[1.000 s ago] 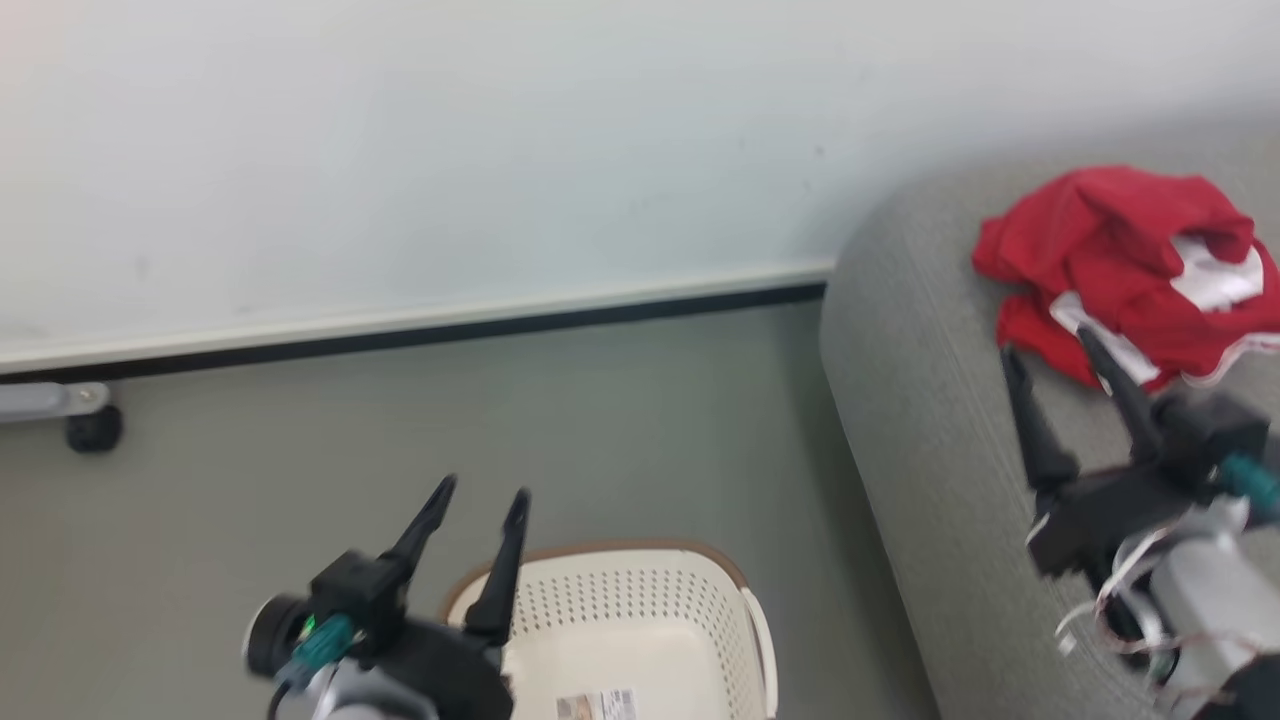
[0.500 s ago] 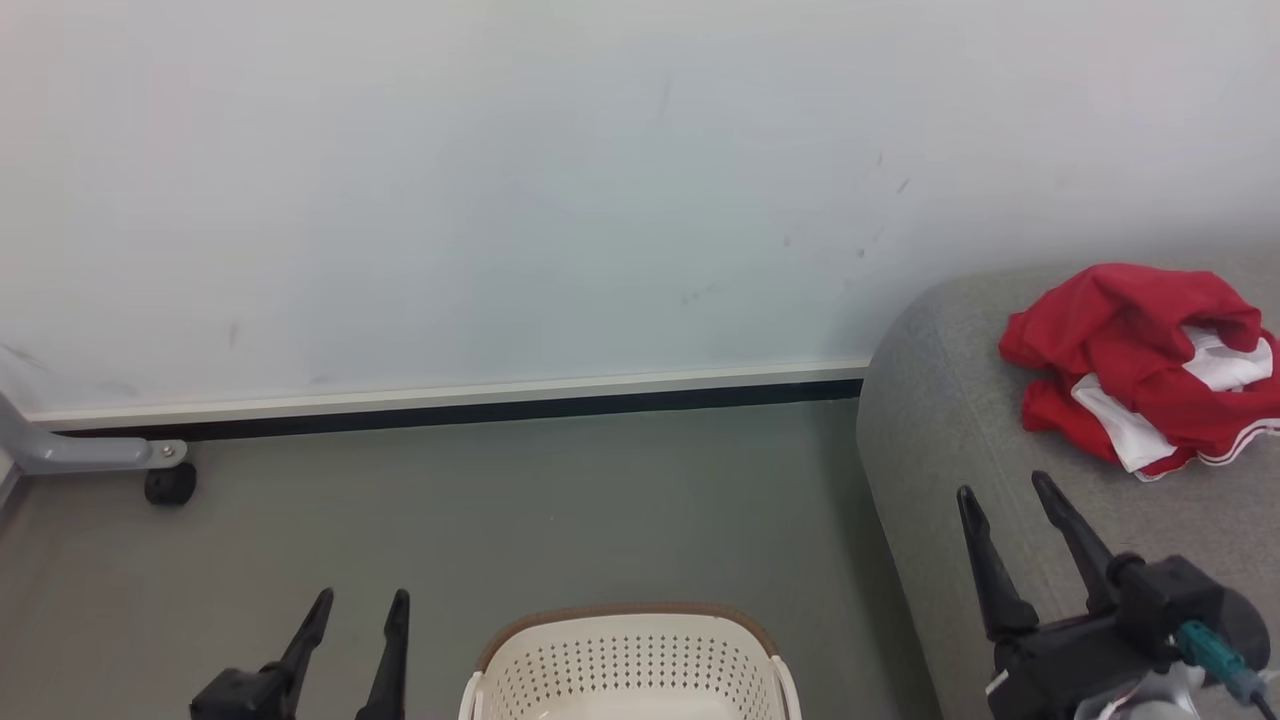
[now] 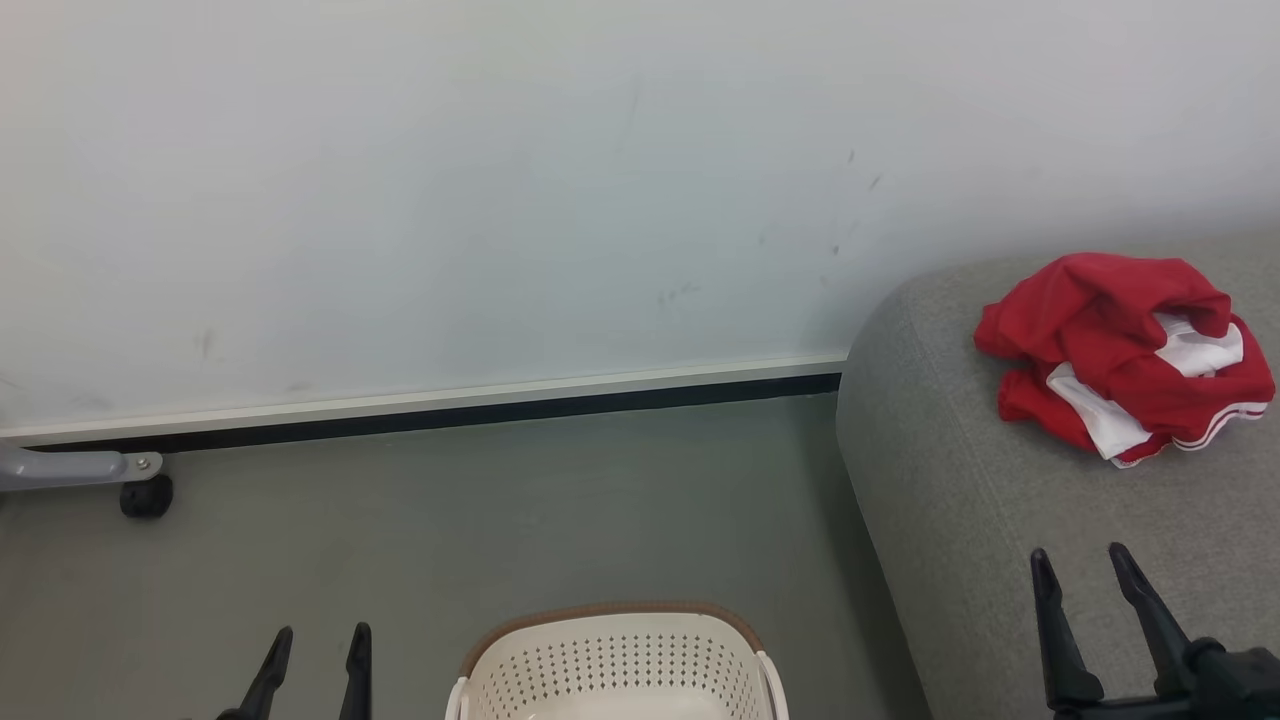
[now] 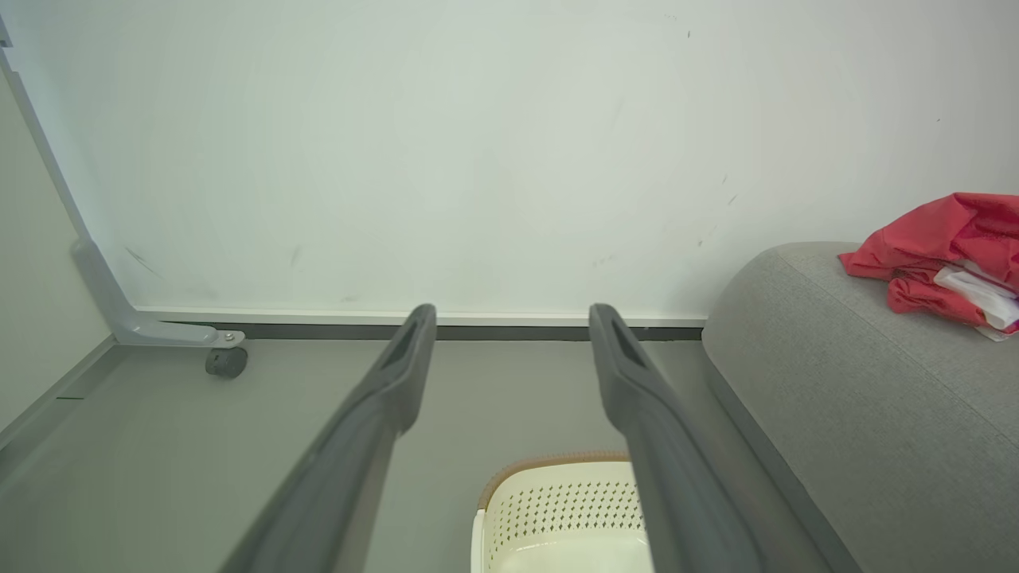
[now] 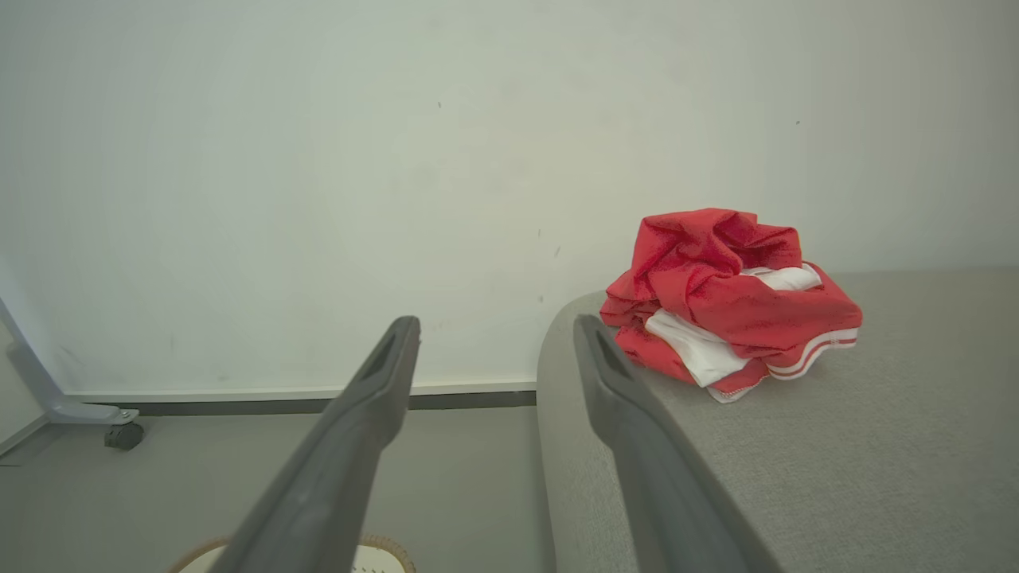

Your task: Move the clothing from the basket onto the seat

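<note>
The robot's left gripper [image 3: 322, 634], at the head view's 7 o'clock, is a pair of slim, matte black fingers [image 3: 265, 680] that taper to narrow rounded tips. The right gripper [image 3: 1079, 552], at 5 o'clock, has the same long black tapered pair, rising from a black blocky mount [image 3: 1225, 675]. Close up in the wrist views, each finger looks dark grey and smooth, with a shallow elongated recess on its inner face just below the tip.

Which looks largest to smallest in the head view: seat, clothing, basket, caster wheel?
1. seat: largest by far.
2 and 3. clothing and basket: about alike as they show. The bottom edge cuts the basket off, so I won't rank them.
4. caster wheel: smallest.
</note>
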